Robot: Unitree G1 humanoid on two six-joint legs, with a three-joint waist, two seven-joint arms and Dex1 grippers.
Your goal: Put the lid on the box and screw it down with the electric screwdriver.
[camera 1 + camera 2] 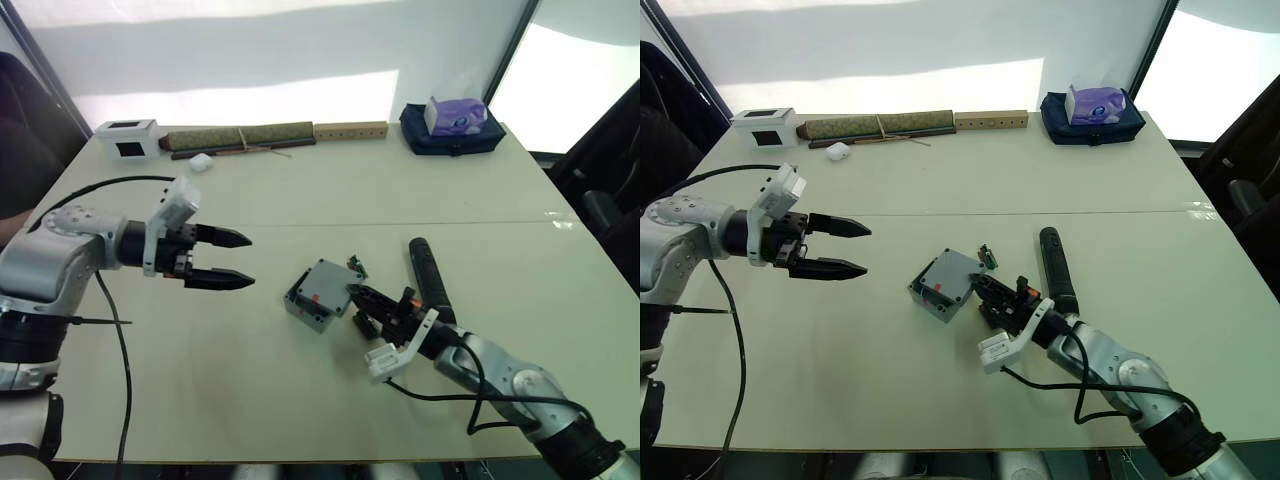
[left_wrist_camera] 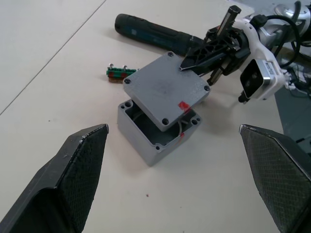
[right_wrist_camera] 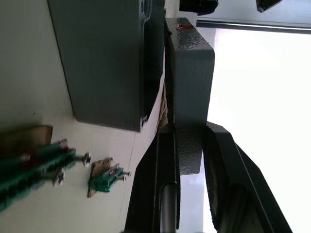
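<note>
The grey box (image 2: 146,141) stands on the table just right of centre. The lid (image 2: 165,87), with a red mark, lies askew on top of it, leaving one corner of the box open. My right gripper (image 1: 354,294) is shut on the lid's edge on the side toward the electric screwdriver; the right wrist view shows the lid's rim (image 3: 189,73) pinched between its fingers (image 3: 165,184). The black electric screwdriver (image 1: 430,280) lies flat on the table just right of that gripper. My left gripper (image 1: 235,258) hovers open to the left of the box, holding nothing.
Small green circuit pieces (image 1: 357,266) lie just behind the box. Along the table's far edge are a white box with a dark window (image 1: 128,138), a rolled mat (image 1: 240,136), a wooden strip (image 1: 350,130) and a dark bag holding a tissue pack (image 1: 452,125).
</note>
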